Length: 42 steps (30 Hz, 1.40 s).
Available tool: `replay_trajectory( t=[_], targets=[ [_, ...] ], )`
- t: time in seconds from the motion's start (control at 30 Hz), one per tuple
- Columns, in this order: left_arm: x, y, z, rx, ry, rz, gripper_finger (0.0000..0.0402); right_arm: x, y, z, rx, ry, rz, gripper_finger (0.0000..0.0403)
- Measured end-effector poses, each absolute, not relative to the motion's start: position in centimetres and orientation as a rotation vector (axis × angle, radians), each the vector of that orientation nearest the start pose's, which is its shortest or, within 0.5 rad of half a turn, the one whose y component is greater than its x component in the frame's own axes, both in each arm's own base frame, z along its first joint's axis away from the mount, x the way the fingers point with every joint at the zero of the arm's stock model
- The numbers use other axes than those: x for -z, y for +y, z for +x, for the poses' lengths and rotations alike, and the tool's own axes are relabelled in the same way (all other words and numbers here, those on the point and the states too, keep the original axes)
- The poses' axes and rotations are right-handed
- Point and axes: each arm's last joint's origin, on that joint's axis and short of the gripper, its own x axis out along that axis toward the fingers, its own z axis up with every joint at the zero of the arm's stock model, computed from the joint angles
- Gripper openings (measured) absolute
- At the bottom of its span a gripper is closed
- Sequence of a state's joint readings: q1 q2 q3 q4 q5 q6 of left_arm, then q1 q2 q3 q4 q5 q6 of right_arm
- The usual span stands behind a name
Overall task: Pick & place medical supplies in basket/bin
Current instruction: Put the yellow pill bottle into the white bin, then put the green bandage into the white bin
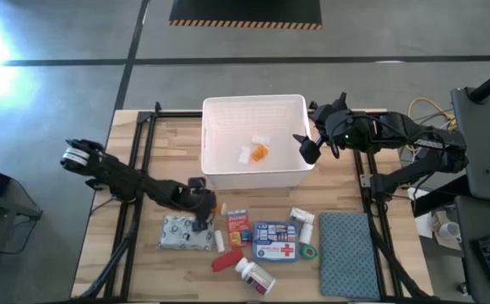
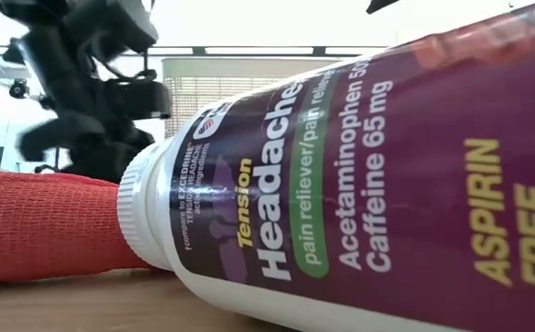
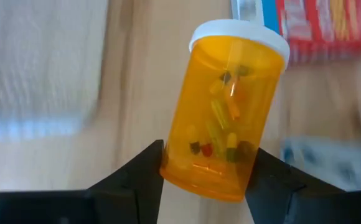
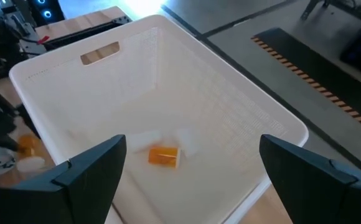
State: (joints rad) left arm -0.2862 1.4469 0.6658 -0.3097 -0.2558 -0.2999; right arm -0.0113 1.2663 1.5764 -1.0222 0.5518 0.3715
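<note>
Orange vial (image 3: 227,112), translucent amber with a white cap and mixed small capsules inside, clamped near its base between the two dark fingers of the left pincer (image 3: 205,171); in the high view the left pincer (image 1: 201,208) sits low over the bench (image 1: 135,152), just in front of the white bin (image 1: 253,108) and beside the grey patterned pack (image 1: 180,234). Step in hand, as judged: pick-up of the vial, grasp made but transfer not yet done; the next move calls for a lift clear of the rolled rim, then travel over the bin before release, the tilt of the vial in the fingers being the point to watch. One orange vial (image 4: 164,155) already lies on the bin floor (image 4: 124,124), with pale items beside it. Right pincer (image 4: 190,168) hovers over the bin's right edge, fingers wide apart and holding nothing. Supplies on the bench in front of the bin: red-blue box (image 1: 237,226); blue red-cross pouch (image 1: 276,241); red tube (image 1: 225,261); white pill bottle (image 1: 255,274); green tape roll (image 1: 309,252); teal-grey mat (image 1: 348,253) to the right.
</note>
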Motion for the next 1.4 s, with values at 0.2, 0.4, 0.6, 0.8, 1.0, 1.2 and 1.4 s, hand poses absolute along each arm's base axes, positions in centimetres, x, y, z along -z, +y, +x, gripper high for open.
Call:
replay_trajectory(
  t=[0.2, 0.4, 0.6, 0.8, 1.0, 1.2, 1.4],
  targets=[
    [-18.2, -8.8, 21.3, -0.160, 1.121, -0.059, 0.0172, -42.7, -1.8, 22.6, 0.648, 0.594, 0.120, 0.0359],
    [-26.2, -10.9, 20.2, -0.261, 0.851, -0.234, 0.0171, -42.7, -1.8, 22.6, 0.636, 0.605, 0.085, 0.0359],
    [-36.2, -9.4, 20.9, -0.526, 0.339, -0.148, 0.0171, -42.7, -1.8, 22.6, 0.630, 0.611, 0.069, 0.0359],
    [-39.0, -3.7, 24.1, -0.700, 0.346, 0.042, 0.0172, -42.7, -1.6, 22.6, 0.624, 0.612, 0.079, 0.0359],
    [-37.1, 3.0, 26.9, -0.871, 0.446, -0.004, 0.0215, -41.8, 0.4, 21.7, 0.583, 0.714, 0.110, 0.0359],
    [-35.7, 3.5, 28.3, -0.678, 0.527, -0.077, 0.0283, -39.9, 4.2, 19.3, 0.580, 0.888, 0.208, 0.0359],
    [-37.1, 0.4, 27.2, -0.541, 0.485, -0.073, 0.0305, -36.9, 9.6, 18.2, 0.406, 1.041, 0.326, 0.0359]
  ],
)
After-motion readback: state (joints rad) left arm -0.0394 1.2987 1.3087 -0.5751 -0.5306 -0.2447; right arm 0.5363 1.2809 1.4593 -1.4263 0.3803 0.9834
